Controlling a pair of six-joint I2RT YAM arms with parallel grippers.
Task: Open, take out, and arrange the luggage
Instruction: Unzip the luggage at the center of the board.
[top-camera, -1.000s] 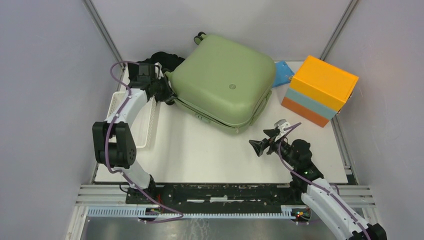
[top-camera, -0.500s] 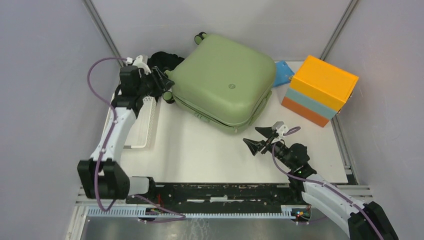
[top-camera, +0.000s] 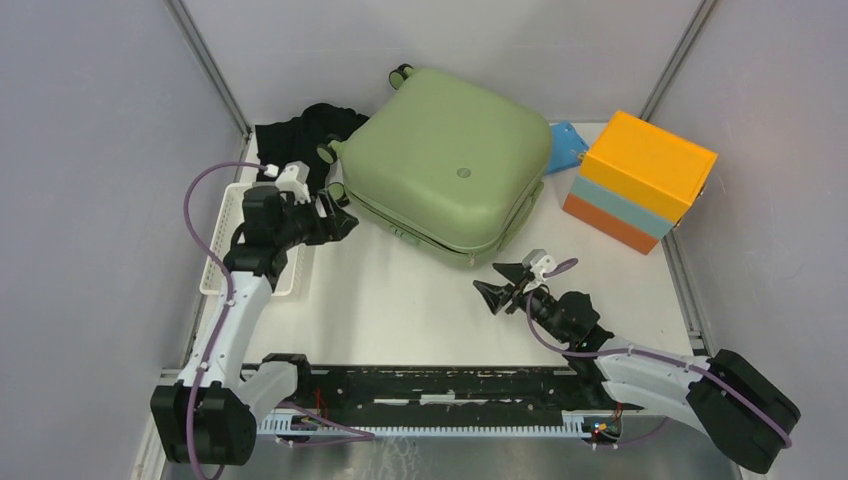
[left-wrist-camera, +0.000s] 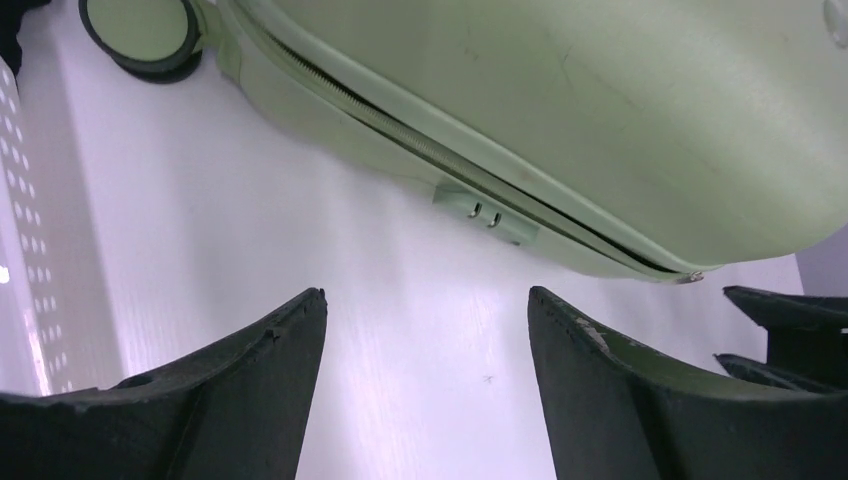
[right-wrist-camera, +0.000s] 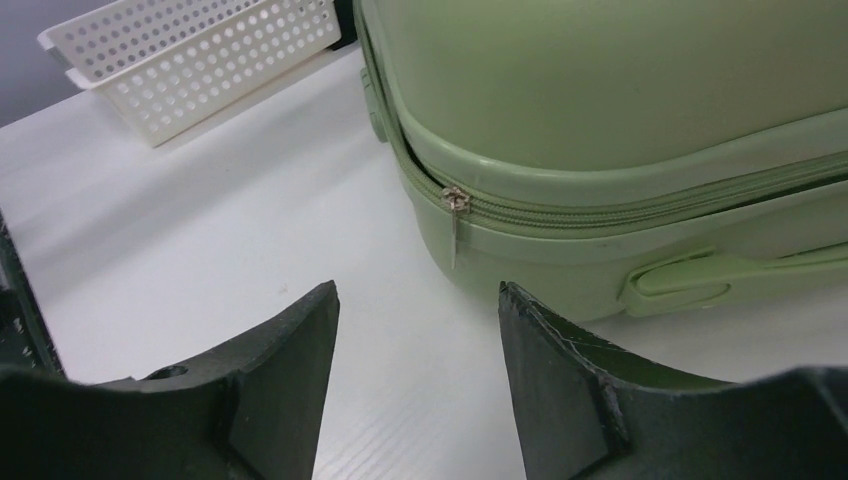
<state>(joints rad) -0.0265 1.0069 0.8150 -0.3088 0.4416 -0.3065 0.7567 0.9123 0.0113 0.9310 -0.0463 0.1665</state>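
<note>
**Luggage (top-camera: 445, 165) lies shut at the back, both claws gaping**

The sage-green luggage sits flat at the far middle of the white tabletop (top-camera: 400, 300), a smooth hard shell with rounded corners, lid down on its base. A small black-tyred wheel (left-wrist-camera: 140, 30) juts from the left corner. Up close, the ribbed zip seam runs round the edge, and a little metal zip pull (right-wrist-camera: 455, 205) hangs at the near corner, with a moulded green handle (right-wrist-camera: 690, 280) just along from it.

The left claw (top-camera: 345, 212) hovers near the case's left front side with its dark, curved fingers spread wide, holding nothing. It hangs beside the white perforated plastic basket (top-camera: 225, 255). The right claw (top-camera: 490, 280) points at the near corner, also spread wide and empty, close to the shell but not touching it.

To the right stands a blocky orange and light-blue box (top-camera: 640, 180). Crumpled black fabric (top-camera: 300, 130) is bunched at the back left.
</note>
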